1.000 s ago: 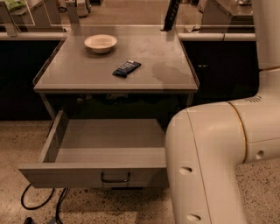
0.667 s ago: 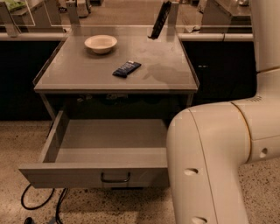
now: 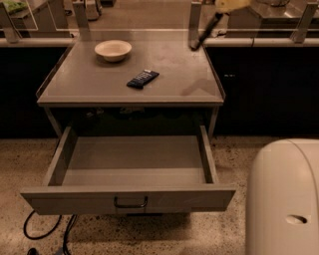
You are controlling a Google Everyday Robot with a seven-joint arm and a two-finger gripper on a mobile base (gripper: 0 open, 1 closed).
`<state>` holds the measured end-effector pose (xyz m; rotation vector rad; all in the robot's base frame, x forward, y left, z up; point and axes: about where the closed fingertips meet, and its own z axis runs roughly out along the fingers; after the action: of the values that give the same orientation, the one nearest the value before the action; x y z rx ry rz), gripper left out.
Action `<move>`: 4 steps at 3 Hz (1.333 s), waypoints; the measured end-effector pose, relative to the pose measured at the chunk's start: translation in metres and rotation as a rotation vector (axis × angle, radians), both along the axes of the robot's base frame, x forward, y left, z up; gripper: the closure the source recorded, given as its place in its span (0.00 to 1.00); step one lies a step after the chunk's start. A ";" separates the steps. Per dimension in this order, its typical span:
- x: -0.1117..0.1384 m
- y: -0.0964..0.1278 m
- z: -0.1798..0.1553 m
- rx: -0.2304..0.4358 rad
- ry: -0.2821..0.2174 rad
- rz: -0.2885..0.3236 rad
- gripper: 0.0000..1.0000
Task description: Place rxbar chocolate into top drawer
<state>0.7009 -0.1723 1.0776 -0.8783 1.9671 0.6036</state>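
Note:
At the top edge, above the back right corner of the table, my gripper (image 3: pixel 223 10) shows only partly. It is shut on nothing, its slim dark finger slanting down to the left, clear of the tabletop. The top drawer (image 3: pixel 129 198) stands pulled fully open below the table, nothing inside it, its dark handle at the centre of the front panel. My gripper is behind and above the drawer, to its right.
A dark blue wrapped bar (image 3: pixel 142 78) lies mid-table and a pale bowl (image 3: pixel 113 50) sits at the back left of the grey table (image 3: pixel 75 84). My white arm body (image 3: pixel 284 199) fills the lower right. Cables (image 3: pixel 45 234) lie on the floor at lower left.
My gripper's dark finger has swung lower and slants more. My white arm body has drawn away to the lower right, uncovering the drawer's right side.

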 end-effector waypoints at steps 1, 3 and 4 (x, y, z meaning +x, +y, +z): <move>-0.009 -0.038 0.000 0.015 -0.002 -0.053 1.00; -0.003 -0.030 -0.010 0.030 0.038 -0.053 1.00; -0.008 -0.014 -0.019 0.056 0.138 -0.057 1.00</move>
<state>0.6927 -0.1860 1.0581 -0.7612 2.0805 0.6992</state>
